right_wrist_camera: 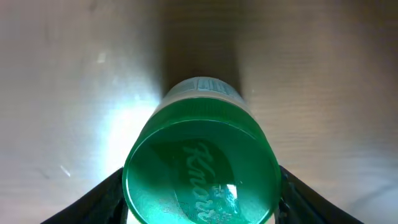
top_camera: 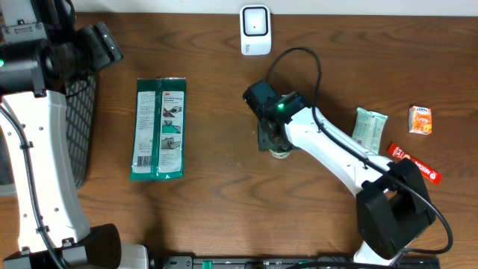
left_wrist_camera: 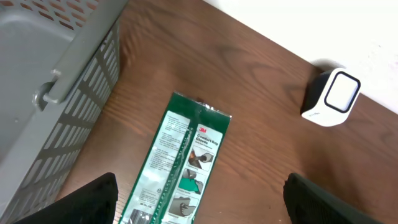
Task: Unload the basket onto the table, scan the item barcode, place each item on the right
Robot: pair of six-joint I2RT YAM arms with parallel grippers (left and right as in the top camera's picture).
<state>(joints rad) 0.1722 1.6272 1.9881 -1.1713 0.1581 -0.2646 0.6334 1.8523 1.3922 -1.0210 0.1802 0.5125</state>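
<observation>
Closest in, in the right wrist view, the right pincer [right_wrist_camera: 200, 190] is clamped on a green-lidded jar [right_wrist_camera: 199, 152]. Its dark fingers [right_wrist_camera: 102, 202] sit at the lower left and lower right of the frame, pressed against opposite sides of the lid, which is embossed "Knorr". The jar stands upright on the brown wooden table [right_wrist_camera: 56, 74] and fills the middle of that frame. From overhead it is just right of the frame's centre, mostly hidden under the white arm reaching in from the lower right corner.

In the left wrist view the left pincer [left_wrist_camera: 199, 190] stands wide apart, with one finger in the lower left corner and the other in the lower right, holding and touching nothing. Seen between them is a green 3M packet [left_wrist_camera: 180, 162], lying flat on the table. A grey slotted basket [left_wrist_camera: 56, 81] fills the upper left, near the packet but apart from it.

At the right of the overhead frame, apart from the jar, lie a green-and-white sachet [top_camera: 370, 128] just beside the arm, a small orange box [top_camera: 420, 119] and a red bar [top_camera: 415, 164]. Farthest off, at the top centre edge, stands the white scanner [top_camera: 255, 30] — well apart from the jar.
</observation>
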